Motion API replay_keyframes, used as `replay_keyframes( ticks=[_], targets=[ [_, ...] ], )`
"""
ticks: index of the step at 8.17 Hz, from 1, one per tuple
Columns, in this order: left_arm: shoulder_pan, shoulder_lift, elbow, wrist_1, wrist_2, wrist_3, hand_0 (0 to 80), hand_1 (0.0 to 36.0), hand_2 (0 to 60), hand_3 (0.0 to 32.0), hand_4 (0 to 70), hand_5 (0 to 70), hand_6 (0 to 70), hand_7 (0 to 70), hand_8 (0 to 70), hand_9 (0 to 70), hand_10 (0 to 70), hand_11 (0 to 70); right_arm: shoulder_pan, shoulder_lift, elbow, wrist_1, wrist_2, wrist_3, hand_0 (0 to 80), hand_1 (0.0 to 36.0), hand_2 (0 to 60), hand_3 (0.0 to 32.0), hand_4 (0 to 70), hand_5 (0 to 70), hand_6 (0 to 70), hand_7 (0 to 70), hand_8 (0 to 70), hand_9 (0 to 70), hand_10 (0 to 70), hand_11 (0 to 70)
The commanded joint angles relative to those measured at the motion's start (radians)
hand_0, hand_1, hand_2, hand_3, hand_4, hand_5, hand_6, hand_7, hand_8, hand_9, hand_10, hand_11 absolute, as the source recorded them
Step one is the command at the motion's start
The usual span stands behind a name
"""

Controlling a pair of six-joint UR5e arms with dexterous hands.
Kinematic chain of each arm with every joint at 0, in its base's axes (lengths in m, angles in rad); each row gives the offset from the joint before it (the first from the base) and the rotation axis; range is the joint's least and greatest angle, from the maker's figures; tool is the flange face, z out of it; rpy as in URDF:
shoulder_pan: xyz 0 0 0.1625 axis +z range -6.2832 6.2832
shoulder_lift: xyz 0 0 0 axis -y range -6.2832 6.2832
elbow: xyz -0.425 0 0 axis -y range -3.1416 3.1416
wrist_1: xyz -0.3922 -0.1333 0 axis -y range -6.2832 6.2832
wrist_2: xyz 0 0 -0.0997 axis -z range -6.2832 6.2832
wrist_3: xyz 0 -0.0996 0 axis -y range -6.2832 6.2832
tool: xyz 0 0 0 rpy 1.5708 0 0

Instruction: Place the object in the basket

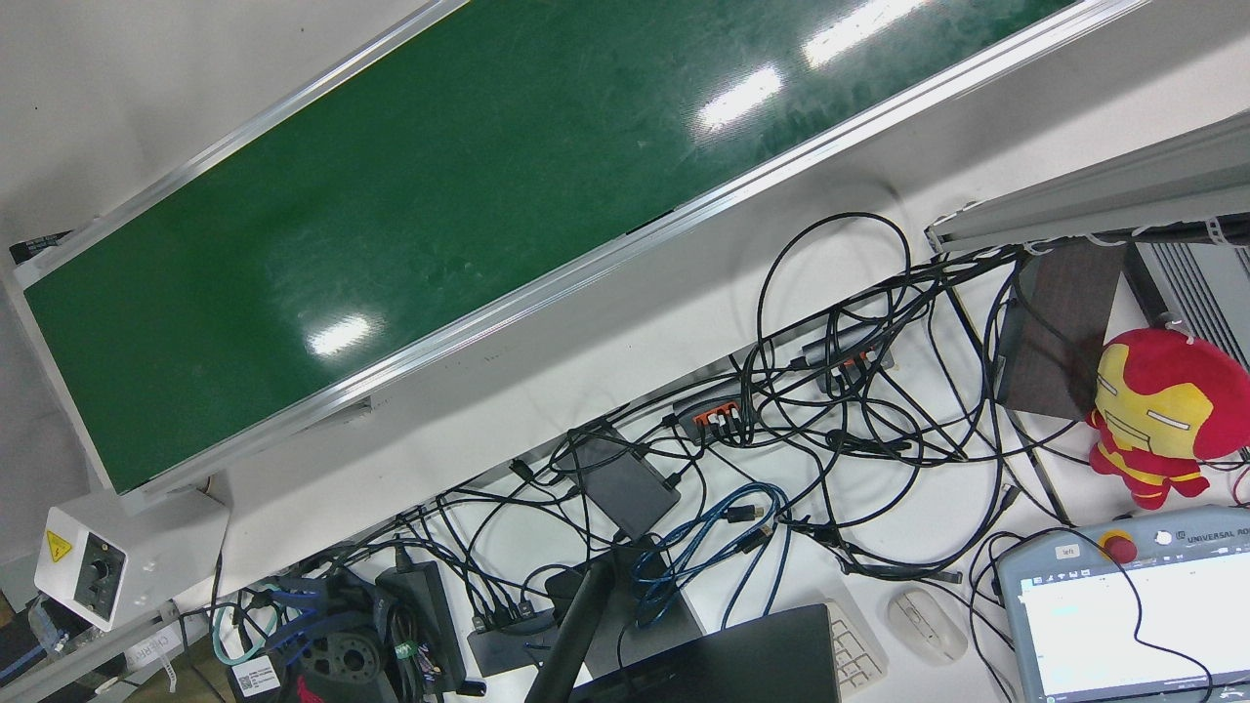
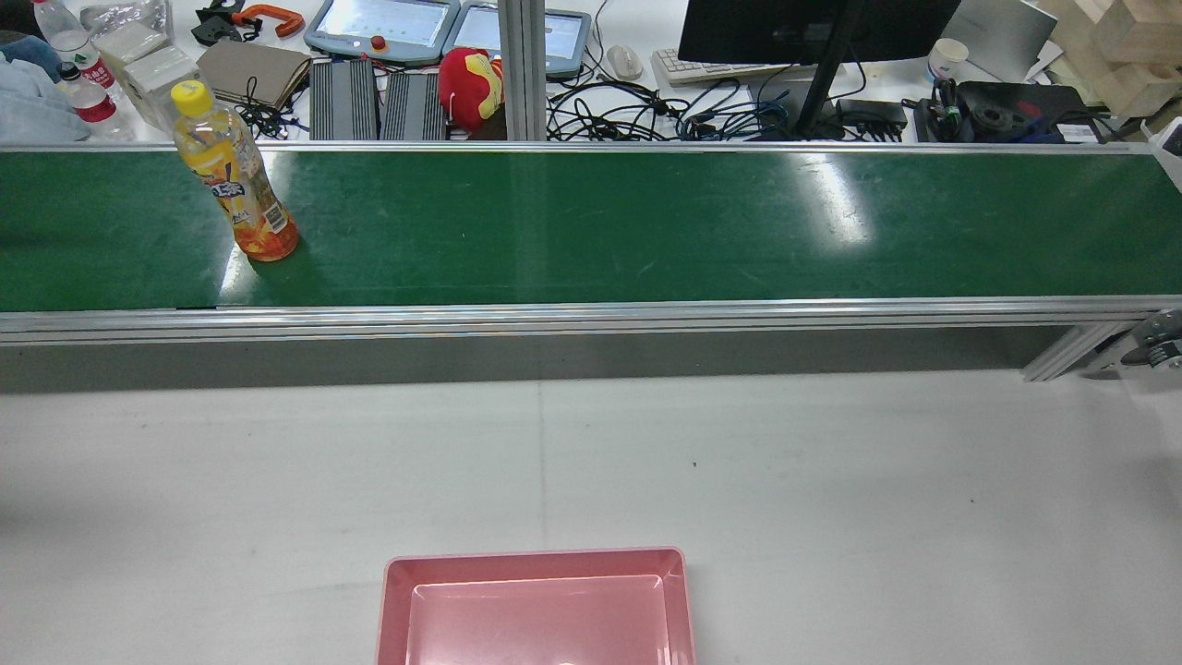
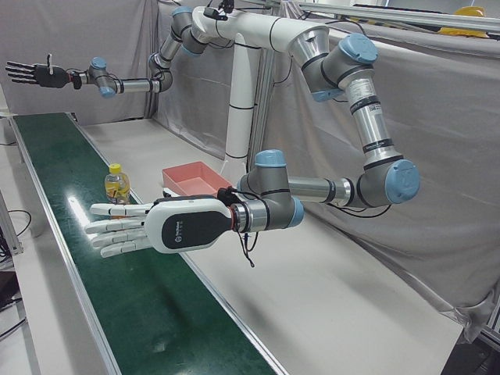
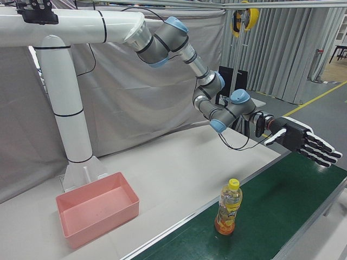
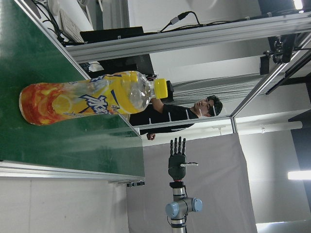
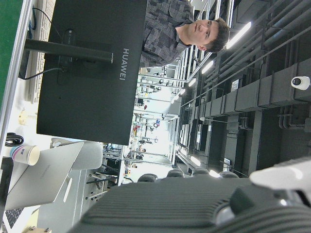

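An orange drink bottle (image 2: pixel 235 175) with a yellow cap stands upright on the green conveyor belt (image 2: pixel 591 222), toward its left end. It also shows in the left-front view (image 3: pixel 117 185), the right-front view (image 4: pixel 227 208) and the left hand view (image 5: pixel 87 102). My left hand (image 3: pixel 152 228) hovers open and flat over the belt, further left than the bottle and apart from it; it also shows in the right-front view (image 4: pixel 301 142). My right hand (image 3: pixel 35 74) is open and raised over the belt's far right end. The pink basket (image 2: pixel 536 559) is empty.
The white table (image 2: pixel 831 462) lies between the belt and the basket. The arms' white pedestal (image 4: pixel 70 135) stands behind the basket. A desk with a monitor (image 2: pixel 813 23), cables and a red plush toy (image 2: pixel 471 78) lies beyond the belt. A person (image 5: pixel 194 109) stands there.
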Motion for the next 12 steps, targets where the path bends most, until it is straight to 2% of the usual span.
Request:
replay_keyframes(
  ticks=[1,2,3,4,6,8,11,12],
  targets=[
    [0.123,-0.025,-0.031,0.043,-0.010,0.015,80.0,21.4,0.0,0.0,8.1,10.3,0.0,0.0,0.9,0.1,0.0,2.9,0.000,0.000,0.000,0.000,-0.002,0.000,0.0,0.0,0.0,0.0,0.0,0.0,0.0,0.0,0.0,0.0,0.0,0.0],
    [0.153,-0.038,-0.030,0.044,-0.013,0.015,80.0,18.1,0.0,0.0,7.9,9.1,0.0,0.0,0.9,0.0,0.0,3.3,0.000,0.000,0.000,0.000,0.000,0.000,0.0,0.0,0.0,0.0,0.0,0.0,0.0,0.0,0.0,0.0,0.0,0.0],
    [0.171,-0.060,-0.030,0.060,-0.013,0.035,80.0,12.4,0.0,0.0,6.1,5.2,0.0,0.0,0.2,0.0,0.0,1.2,0.000,0.000,0.000,0.000,0.000,0.000,0.0,0.0,0.0,0.0,0.0,0.0,0.0,0.0,0.0,0.0,0.0,0.0],
    [0.196,-0.065,-0.030,0.063,-0.040,0.055,80.0,12.7,0.0,0.0,6.0,6.2,0.0,0.0,0.7,0.0,0.0,1.9,0.000,0.000,0.000,0.000,0.000,0.000,0.0,0.0,0.0,0.0,0.0,0.0,0.0,0.0,0.0,0.0,0.0,0.0],
    [0.321,-0.063,-0.027,0.078,-0.172,0.061,80.0,13.6,0.0,0.0,6.1,8.3,0.0,0.0,1.9,1.3,0.0,2.5,0.000,0.000,0.000,0.001,0.000,0.000,0.0,0.0,0.0,0.0,0.0,0.0,0.0,0.0,0.0,0.0,0.0,0.0],
    [0.342,-0.068,-0.028,0.089,-0.194,0.090,80.0,11.4,0.0,0.0,5.5,7.3,0.0,0.0,1.8,1.2,0.0,1.5,0.000,0.000,0.000,0.000,0.000,0.000,0.0,0.0,0.0,0.0,0.0,0.0,0.0,0.0,0.0,0.0,0.0,0.0],
    [0.377,-0.135,-0.021,0.136,-0.198,0.107,80.0,12.2,0.0,0.0,5.9,8.3,0.0,0.0,1.7,1.1,0.0,1.1,0.000,0.000,0.000,0.000,0.000,0.000,0.0,0.0,0.0,0.0,0.0,0.0,0.0,0.0,0.0,0.0,0.0,0.0],
    [0.398,-0.155,-0.016,0.149,-0.227,0.107,80.0,12.4,0.0,0.0,6.0,9.2,0.0,0.0,1.9,1.4,0.0,0.9,0.000,0.000,0.000,0.001,0.000,0.000,0.0,0.0,0.0,0.0,0.0,0.0,0.0,0.0,0.0,0.0,0.0,0.0]
  ],
)
